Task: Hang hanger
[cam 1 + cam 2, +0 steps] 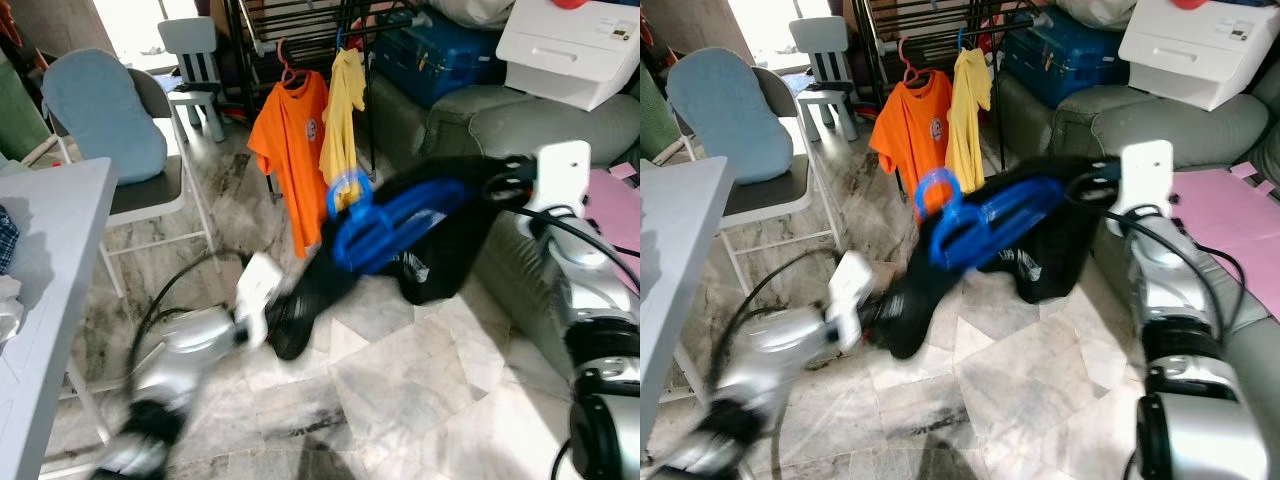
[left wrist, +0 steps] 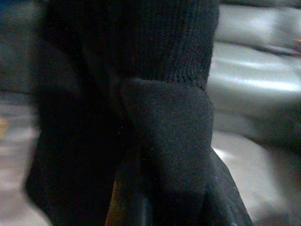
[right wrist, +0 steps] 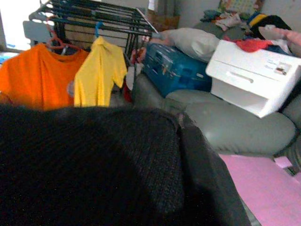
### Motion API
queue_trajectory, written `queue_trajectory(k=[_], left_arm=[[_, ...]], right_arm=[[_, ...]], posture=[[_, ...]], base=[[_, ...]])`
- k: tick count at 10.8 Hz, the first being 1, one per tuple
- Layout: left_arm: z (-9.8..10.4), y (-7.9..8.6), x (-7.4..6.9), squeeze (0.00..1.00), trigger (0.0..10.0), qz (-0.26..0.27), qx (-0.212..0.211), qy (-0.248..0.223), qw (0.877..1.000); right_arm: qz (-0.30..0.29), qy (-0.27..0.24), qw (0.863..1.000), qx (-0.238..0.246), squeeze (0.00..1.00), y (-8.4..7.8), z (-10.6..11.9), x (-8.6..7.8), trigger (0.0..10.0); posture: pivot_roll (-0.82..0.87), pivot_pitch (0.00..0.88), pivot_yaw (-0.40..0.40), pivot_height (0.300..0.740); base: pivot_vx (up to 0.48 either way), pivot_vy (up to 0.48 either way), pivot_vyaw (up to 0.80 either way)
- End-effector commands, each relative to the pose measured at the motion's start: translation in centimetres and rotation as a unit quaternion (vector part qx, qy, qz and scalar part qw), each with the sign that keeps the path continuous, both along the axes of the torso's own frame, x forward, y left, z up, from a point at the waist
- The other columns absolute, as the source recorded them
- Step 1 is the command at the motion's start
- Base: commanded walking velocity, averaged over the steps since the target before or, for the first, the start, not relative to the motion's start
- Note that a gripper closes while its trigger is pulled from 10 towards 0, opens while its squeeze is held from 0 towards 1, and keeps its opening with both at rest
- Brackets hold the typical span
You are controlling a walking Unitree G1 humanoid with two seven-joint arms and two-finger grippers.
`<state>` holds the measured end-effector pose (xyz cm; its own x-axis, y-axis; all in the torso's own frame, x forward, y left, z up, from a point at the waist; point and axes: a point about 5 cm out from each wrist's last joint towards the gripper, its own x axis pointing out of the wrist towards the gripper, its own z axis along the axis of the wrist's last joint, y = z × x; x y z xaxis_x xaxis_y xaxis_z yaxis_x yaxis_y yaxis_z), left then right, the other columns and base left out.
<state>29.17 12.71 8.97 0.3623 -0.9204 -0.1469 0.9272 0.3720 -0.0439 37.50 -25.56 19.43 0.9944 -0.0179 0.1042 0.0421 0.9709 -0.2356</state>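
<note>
The blue plastic hanger with a lighter blue hook (image 1: pixel 385 215) is hanging in mid-air in front of the robot, carrying a black knitted garment (image 1: pixel 440 250) that is draping from it toward the marble tile floor (image 1: pixel 400 400). The right gripper (image 1: pixel 497 178) is holding the upper end of the load near the hanger's shoulder; its fingers are buried in black cloth, so whether they are pinching plastic or only fabric cannot be told. The left gripper (image 1: pixel 283 325) is gripping the lower, trailing end of the garment, and its wrist view is showing knit fabric bunched right at the fingers. The left arm is blurred in both eye views. The black metal drying rack (image 1: pixel 300 20), already bearing an orange T-shirt (image 1: pixel 295 150) and a yellow shirt (image 1: pixel 345 100) on hangers, is standing well ahead, beside the grey sofa (image 1: pixel 520 130). Judged on handling: the hanger is appearing light and stiff, likely smooth and prone to rotate in a pinch; the knit is soft, limp and heavier than the frame, and is pulling the load downward. The sound hold is probably the rigid neck below the hook, leaving the hook free for the rail.
</note>
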Motion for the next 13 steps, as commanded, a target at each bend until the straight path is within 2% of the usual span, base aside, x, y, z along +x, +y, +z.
queue_trajectory(k=[1,3,4,6,7,8,9,10,12,13], left_arm=[[0.5,0.5,-0.7,0.00,0.0,-0.059,0.012,0.015,0.998],[0.1,3.1,-2.0,0.00,0.0,-0.104,0.066,0.059,0.991],[0.2,3.9,-1.4,0.00,0.0,-0.074,0.061,0.053,0.994],[-0.1,4.7,-0.1,0.00,0.0,0.003,0.096,0.024,0.995],[0.1,4.6,0.5,0.00,0.0,0.037,0.068,0.014,0.997],[0.4,4.5,0.8,0.00,0.0,0.056,0.029,0.024,0.998],[0.4,4.4,0.8,0.00,0.0,0.060,0.002,0.023,0.998],[1.0,4.2,1.1,0.00,0.0,0.071,-0.045,0.034,0.996],[-0.9,4.5,0.7,0.00,0.0,0.065,0.057,0.024,0.996],[-1.6,4.4,0.9,0.00,0.0,0.082,0.092,0.019,0.992]], right_arm=[[-0.001,-0.004,1.000,-0.004,0.00,0.1,0.1,0.1,0.0],[-0.006,-0.007,1.000,-0.004,0.00,0.0,0.0,0.0,0.0],[-0.005,-0.005,1.000,-0.005,0.00,0.2,-0.3,0.0,0.0],[-0.002,-0.005,1.000,-0.006,0.00,0.2,-0.3,-0.1,0.0],[-0.001,-0.005,1.000,-0.007,0.00,0.1,-0.2,0.0,0.0],[-0.001,-0.003,1.000,-0.008,0.00,0.0,-0.3,-0.1,0.0],[0.000,-0.002,1.000,-0.008,0.00,-0.1,-0.4,-0.2,0.0],[0.002,0.003,1.000,-0.009,0.00,-0.1,-0.6,-0.2,0.0],[0.008,0.008,1.000,-0.007,0.00,0.2,-1.0,-0.3,0.0],[0.016,0.005,1.000,-0.005,0.00,0.6,-0.7,-0.1,0.0]], posture=[[-0.15,0.000,0.060,0.740],[-0.15,0.000,0.061,0.740],[-0.15,0.000,0.059,0.740],[-0.15,0.000,0.055,0.740],[-0.16,0.000,0.055,0.740],[-0.16,0.000,0.055,0.740],[-0.16,0.000,0.055,0.740],[-0.16,0.000,0.053,0.740],[-0.16,0.000,0.051,0.740],[-0.16,0.000,0.052,0.740]], base=[[0.000,0.000,0.00],[0.000,0.000,0.00],[0.000,0.000,0.00],[0.000,0.000,0.00],[0.000,0.000,0.00],[0.000,0.000,0.00],[0.000,0.000,0.00],[0.000,0.000,0.00],[0.000,0.000,0.00],[0.000,0.000,0.00]])
